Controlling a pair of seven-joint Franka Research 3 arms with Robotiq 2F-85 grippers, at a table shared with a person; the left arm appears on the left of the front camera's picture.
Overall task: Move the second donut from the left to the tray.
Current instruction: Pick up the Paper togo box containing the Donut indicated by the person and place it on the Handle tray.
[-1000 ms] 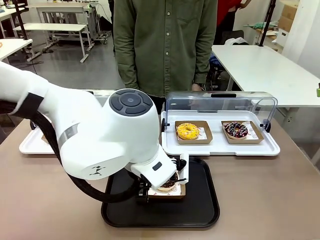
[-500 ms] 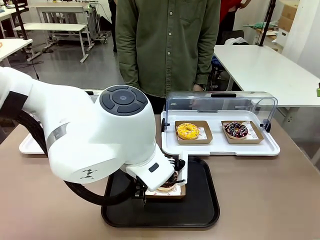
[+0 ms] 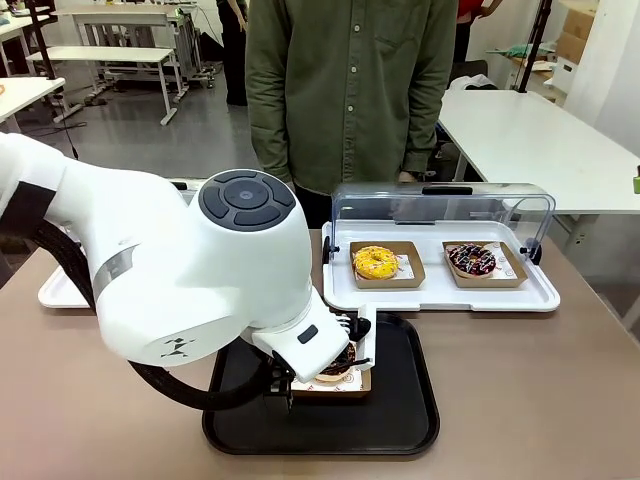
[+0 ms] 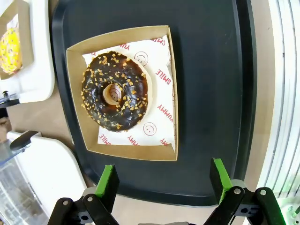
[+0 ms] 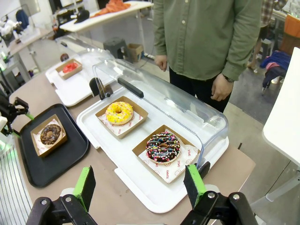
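Observation:
The second donut from the left (image 4: 115, 91), chocolate-glazed with light specks, lies in its brown cardboard holder (image 4: 77, 101) on the black tray (image 4: 211, 70). In the left wrist view my left gripper (image 4: 163, 183) stands open just off the holder's near side, over the tray's rim, and its green fingers (image 4: 107, 183) touch nothing. From the front, the donut (image 3: 338, 366) peeks out under the left arm's wrist, on the tray (image 3: 400, 420), and the left gripper (image 3: 283, 383) is mostly hidden. My right gripper (image 5: 139, 185) is open and empty, high above the table's right end. From there the donut (image 5: 49, 134) shows on the tray (image 5: 70, 154).
A white display tray (image 3: 440, 298) with a raised clear lid holds a yellow donut (image 3: 375, 262) and a sprinkled donut (image 3: 471, 259), right behind the black tray. Another white tray (image 3: 60, 290) lies at the left, with a red donut (image 5: 70, 67). A person (image 3: 350, 90) stands at the far edge.
My left arm has drawn back slightly to the left with its jaws fully apart. The holder stays put on the tray. The person has stepped a little to the right.

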